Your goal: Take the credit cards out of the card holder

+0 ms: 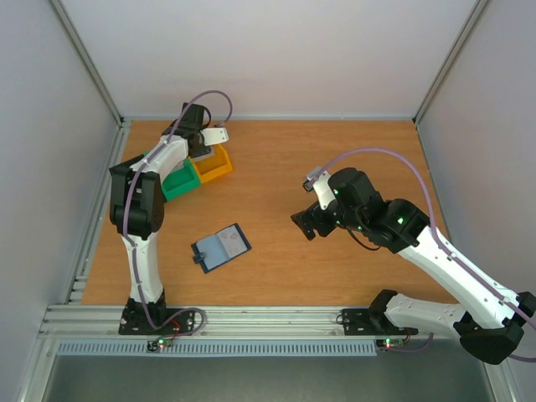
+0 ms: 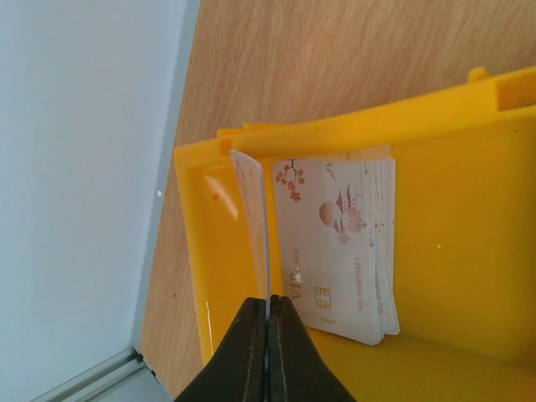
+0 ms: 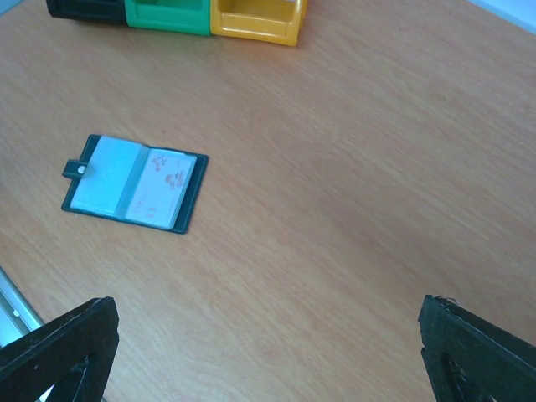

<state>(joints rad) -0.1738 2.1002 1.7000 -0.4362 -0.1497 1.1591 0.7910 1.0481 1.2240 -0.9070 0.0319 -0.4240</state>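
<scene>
Left fingers [image 2: 251,352] pinch a pale card [image 2: 251,226] at the yellow bin [image 2: 469,167], whose stacked cards [image 2: 335,251] read "VIP" (chip visible). Right fingers [image 3: 67,343] gape empty; the card holder [image 3: 134,182] lies open on the table [image 3: 352,193].

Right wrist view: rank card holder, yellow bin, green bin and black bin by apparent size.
1. card holder, nearest the camera
2. yellow bin
3. green bin
4. black bin
The bins lie farther off and are cut by the top edge, so their order is unsure.

"vip" printed on pale card [image 2: 335,251] in yellow bin [image 2: 469,193]; card digits unreadable.
</scene>
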